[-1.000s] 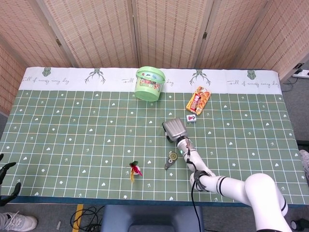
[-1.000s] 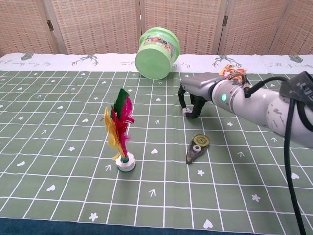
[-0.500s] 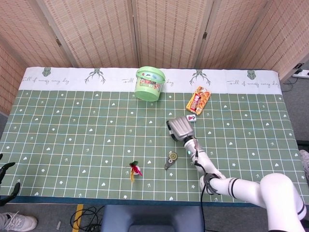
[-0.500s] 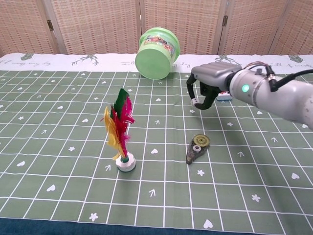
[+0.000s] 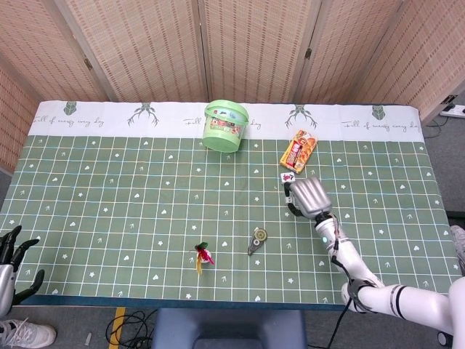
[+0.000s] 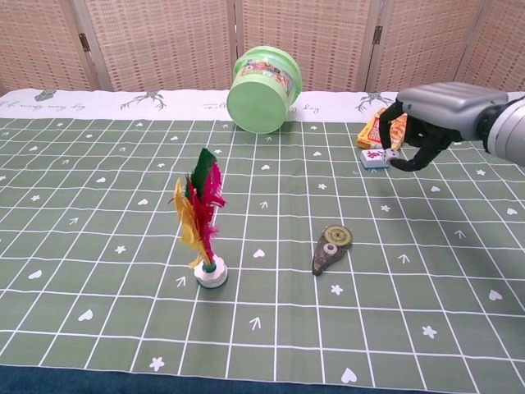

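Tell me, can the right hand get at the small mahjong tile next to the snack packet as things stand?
Probably yes. The right hand hovers beside the mahjong tile, fingers curled and holding a small white die, and nothing stands between them; the snack packet lies just behind the tile.

Bright, even overhead light; soft faint shadows; both views sharp, no glare, little edge distortion.

The left hand (image 5: 10,263) is cut by the head view's edge; its grasp is unclear.
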`<state>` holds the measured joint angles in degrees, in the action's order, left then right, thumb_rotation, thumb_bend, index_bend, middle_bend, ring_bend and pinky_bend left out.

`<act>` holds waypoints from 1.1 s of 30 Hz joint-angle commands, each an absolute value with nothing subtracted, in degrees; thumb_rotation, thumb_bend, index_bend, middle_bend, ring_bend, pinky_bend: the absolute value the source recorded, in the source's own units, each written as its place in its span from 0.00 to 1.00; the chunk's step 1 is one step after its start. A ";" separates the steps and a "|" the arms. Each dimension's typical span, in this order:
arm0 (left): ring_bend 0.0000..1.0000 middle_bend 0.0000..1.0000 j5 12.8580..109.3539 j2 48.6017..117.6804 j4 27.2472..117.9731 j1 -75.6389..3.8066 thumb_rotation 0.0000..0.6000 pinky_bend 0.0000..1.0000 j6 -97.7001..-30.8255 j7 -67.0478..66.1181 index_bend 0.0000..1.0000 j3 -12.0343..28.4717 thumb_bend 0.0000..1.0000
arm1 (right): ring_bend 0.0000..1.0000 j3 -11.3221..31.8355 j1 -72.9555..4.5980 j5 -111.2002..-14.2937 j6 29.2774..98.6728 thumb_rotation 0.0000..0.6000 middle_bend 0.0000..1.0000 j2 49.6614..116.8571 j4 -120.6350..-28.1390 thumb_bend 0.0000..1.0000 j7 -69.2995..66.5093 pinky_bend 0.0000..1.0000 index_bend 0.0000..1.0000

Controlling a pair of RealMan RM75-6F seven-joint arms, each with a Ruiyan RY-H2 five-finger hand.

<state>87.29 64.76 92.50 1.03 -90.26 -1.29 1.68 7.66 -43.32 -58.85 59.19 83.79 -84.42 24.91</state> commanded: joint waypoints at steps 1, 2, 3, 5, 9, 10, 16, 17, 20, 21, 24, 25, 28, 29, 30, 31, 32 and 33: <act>0.03 0.02 87.42 64.56 93.01 0.99 1.00 0.09 -90.30 -1.75 0.24 1.60 0.39 | 1.00 8.69 -41.20 -64.04 63.88 1.00 0.98 83.57 -85.66 0.32 19.66 1.00 0.62; 0.03 0.02 87.43 64.53 93.11 1.00 1.00 0.09 -90.38 -1.82 0.24 1.62 0.39 | 1.00 9.16 -40.42 -66.61 66.12 1.00 0.97 84.06 -85.50 0.32 16.45 1.00 0.62; 0.03 0.02 87.45 64.50 93.21 1.02 1.00 0.09 -90.48 -1.88 0.24 1.64 0.39 | 1.00 9.55 -39.54 -69.32 68.70 1.00 0.96 84.76 -84.91 0.32 12.91 1.00 0.59; 0.03 0.02 87.51 64.41 93.39 1.02 1.00 0.09 -90.59 -2.03 0.24 1.64 0.39 | 1.00 10.14 -37.74 -74.08 73.99 1.00 0.95 86.36 -82.89 0.32 6.15 1.00 0.36; 0.03 0.02 87.67 64.36 93.62 0.86 1.00 0.09 -90.48 -2.35 0.24 1.61 0.39 | 1.00 10.33 -36.28 -76.83 76.85 1.00 0.93 86.81 -81.58 0.32 2.17 1.00 0.01; 0.03 0.02 87.69 64.37 93.65 0.83 1.00 0.09 -90.44 -2.39 0.24 1.60 0.39 | 1.00 10.33 -36.14 -77.04 76.98 1.00 0.92 86.78 -81.35 0.32 2.06 1.00 0.00; 0.03 0.02 87.66 64.67 93.63 0.41 1.00 0.09 -89.93 -2.59 0.24 1.63 0.39 | 1.00 10.81 -34.90 -77.09 76.58 1.00 0.92 85.59 -81.38 0.32 1.85 1.00 0.00; 0.03 0.02 87.60 64.72 93.60 0.39 1.00 0.09 -89.89 -2.55 0.24 1.65 0.39 | 1.00 10.75 -34.75 -77.00 76.22 1.00 0.92 85.12 -81.88 0.32 2.21 1.00 0.00; 0.03 0.02 87.42 64.80 93.48 0.33 1.00 0.09 -89.72 -2.42 0.24 1.64 0.39 | 1.00 10.41 -34.01 -76.93 75.59 1.00 0.92 82.99 -84.13 0.32 3.90 1.00 0.00; 0.03 0.02 87.37 64.80 93.42 0.31 1.00 0.09 -89.72 -2.39 0.24 1.67 0.39 | 1.00 10.21 -33.65 -76.95 75.54 1.00 0.92 82.17 -84.94 0.32 4.43 1.00 0.00; 0.03 0.02 87.23 64.83 93.15 0.30 1.00 0.09 -89.83 -2.01 0.24 1.79 0.39 | 1.00 9.42 -31.83 -76.29 75.58 1.00 0.91 78.86 -88.15 0.32 6.31 1.00 0.00; 0.03 0.02 87.17 64.85 92.99 0.30 1.00 0.09 -89.81 -1.83 0.24 1.80 0.39 | 1.00 8.92 -30.95 -76.23 75.80 1.00 0.90 77.30 -89.39 0.32 7.17 1.00 0.00; 0.03 0.02 86.97 64.84 92.70 0.22 1.00 0.09 -89.60 -1.64 0.24 1.80 0.39 | 0.97 7.31 -28.31 -76.88 77.24 1.00 0.84 73.18 -92.48 0.32 8.97 1.00 0.01; 0.03 0.02 86.97 64.83 92.67 0.19 1.00 0.09 -89.55 -1.59 0.24 1.81 0.39 | 0.95 6.63 -27.45 -77.35 77.70 1.00 0.82 71.91 -93.40 0.31 9.26 1.00 0.04; 0.03 0.02 87.00 64.83 92.64 0.15 1.00 0.09 -89.57 -1.55 0.24 1.84 0.39 | 0.91 5.84 -26.58 -77.96 78.08 1.00 0.80 70.61 -94.24 0.31 9.39 1.00 0.07; 0.03 0.02 87.10 64.90 92.59 0.09 1.00 0.09 -89.67 -1.47 0.24 1.90 0.39 | 0.86 4.60 -25.46 -78.83 78.29 1.00 0.76 68.80 -95.26 0.31 9.40 0.98 0.10; 0.03 0.02 87.18 64.97 92.56 0.05 1.00 0.09 -89.74 -1.39 0.24 1.95 0.39 | 0.82 3.54 -24.69 -79.50 78.14 1.00 0.73 67.31 -96.06 0.31 9.25 0.96 0.10; 0.02 0.02 87.31 65.00 92.53 -0.02 1.00 0.09 -89.76 -1.36 0.24 1.95 0.39 | 0.76 2.27 -23.61 -80.08 78.01 1.00 0.67 65.41 -97.16 0.31 8.96 0.91 0.10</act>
<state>87.29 64.98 92.55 -0.01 -89.74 -1.38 1.94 5.07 -26.22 -78.36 77.54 69.04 -94.52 8.71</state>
